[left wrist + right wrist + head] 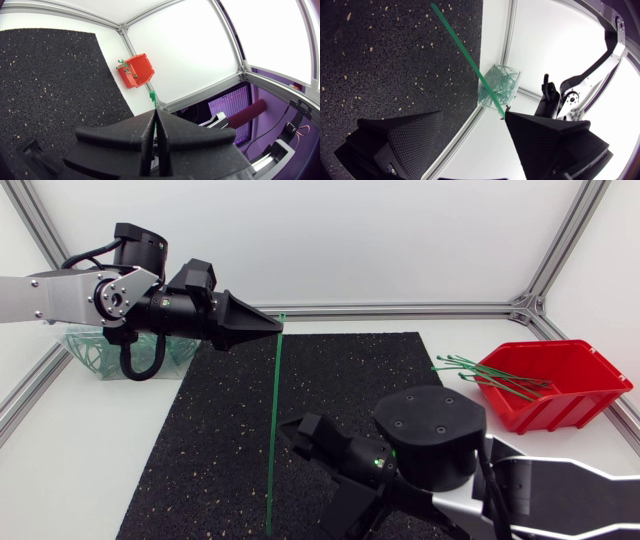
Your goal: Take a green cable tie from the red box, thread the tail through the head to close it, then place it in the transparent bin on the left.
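While L gripper (272, 326) clamps 1 green cable tie (274, 420) by one end, R gripper (474, 117) gapes near the other. 1 red box (560, 398), 1 transparent bin (88, 352): only head view shows both.

The head view looks steeply down from above on the whole desk (60, 470), with the black mat (300, 430) at its centre and an arm entering from each side. The left wrist view sits close behind the left arm's jaws and faces across the mat to the red box (136, 70). The right wrist view, just behind the right arm's jaws, faces the transparent bin (504, 82). All three views share the mat and the green cable tie (276, 420).
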You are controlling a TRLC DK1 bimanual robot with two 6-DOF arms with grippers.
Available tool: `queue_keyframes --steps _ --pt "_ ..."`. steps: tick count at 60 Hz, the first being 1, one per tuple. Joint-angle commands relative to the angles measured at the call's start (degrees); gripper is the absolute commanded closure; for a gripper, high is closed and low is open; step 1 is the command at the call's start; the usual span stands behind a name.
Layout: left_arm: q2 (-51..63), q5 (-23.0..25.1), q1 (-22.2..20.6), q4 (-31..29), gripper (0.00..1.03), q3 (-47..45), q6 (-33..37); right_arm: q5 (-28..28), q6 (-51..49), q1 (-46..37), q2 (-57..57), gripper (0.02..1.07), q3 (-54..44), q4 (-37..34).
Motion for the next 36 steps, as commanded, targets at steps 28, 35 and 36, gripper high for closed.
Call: queue_keyframes --steps 28,35,36 --pt "5.32 1.00 1.29 -1.29 1.00 4.02 1.20 -14.69 -9.54 0.93 4.57 0.25 -6.72 15.42" --pt "6.20 0.91 1.29 -1.99 1.00 5.07 1.20 -16.09 -9.45 1.90 6.68 0.25 -6.80 17.97" --pt "6.29 0.91 1.29 -1.99 1.00 5.07 1.20 -16.18 -9.45 1.90 7.21 0.25 -6.89 18.59"
